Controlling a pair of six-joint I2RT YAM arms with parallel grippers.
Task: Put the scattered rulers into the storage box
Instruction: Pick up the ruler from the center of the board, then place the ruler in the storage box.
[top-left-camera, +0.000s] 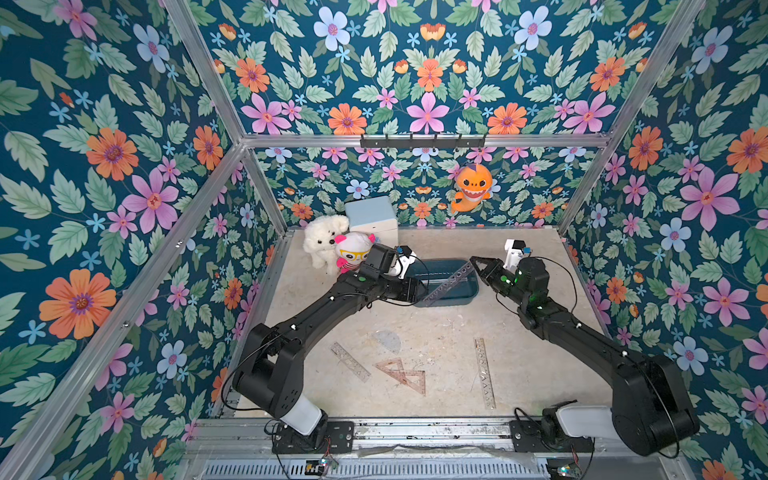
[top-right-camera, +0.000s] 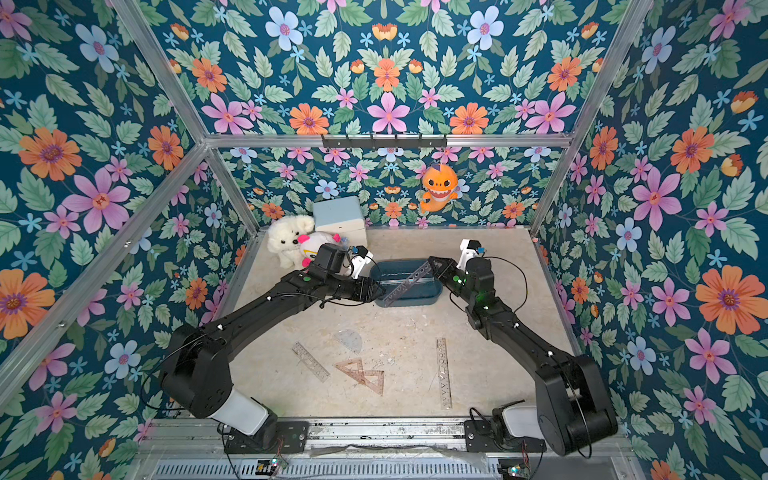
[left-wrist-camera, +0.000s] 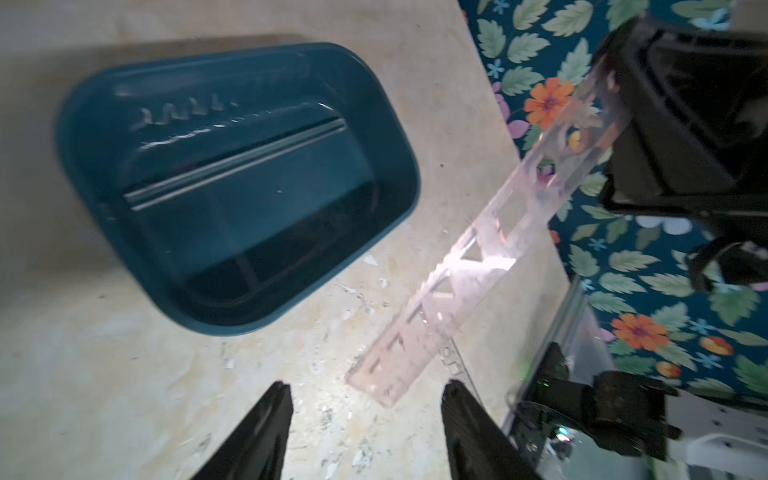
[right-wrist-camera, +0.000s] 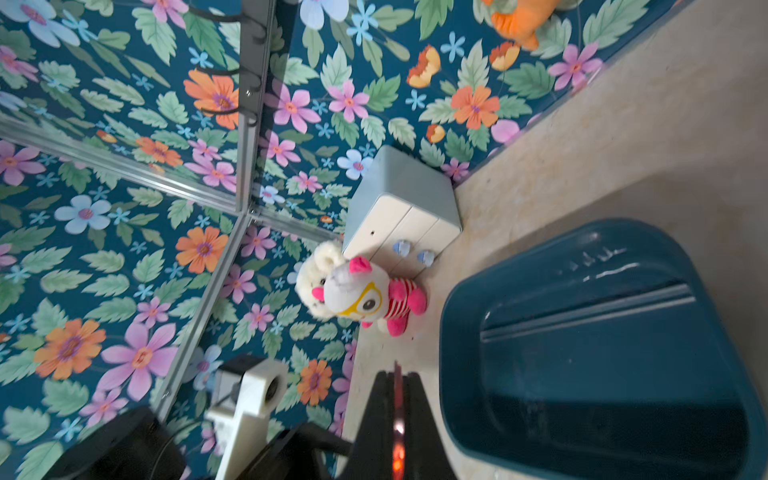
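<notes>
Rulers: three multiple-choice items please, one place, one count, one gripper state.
1. The triangles lie: A in the storage box; B on the pale cube; C on the table between two straight rulers.
2. Rulers flat on the table: A five; B three; C seven.
3. The right gripper is: A open, empty; B shut on a pinkish ruler; C shut on a plush toy.
C: a straight ruler lies either side. A: those two, two triangles, one protractor. B: jaws pinch its end.

Glossy plastic storage box (left-wrist-camera: 85, 166), ruler (left-wrist-camera: 498, 249) seemingly clear plastic.
</notes>
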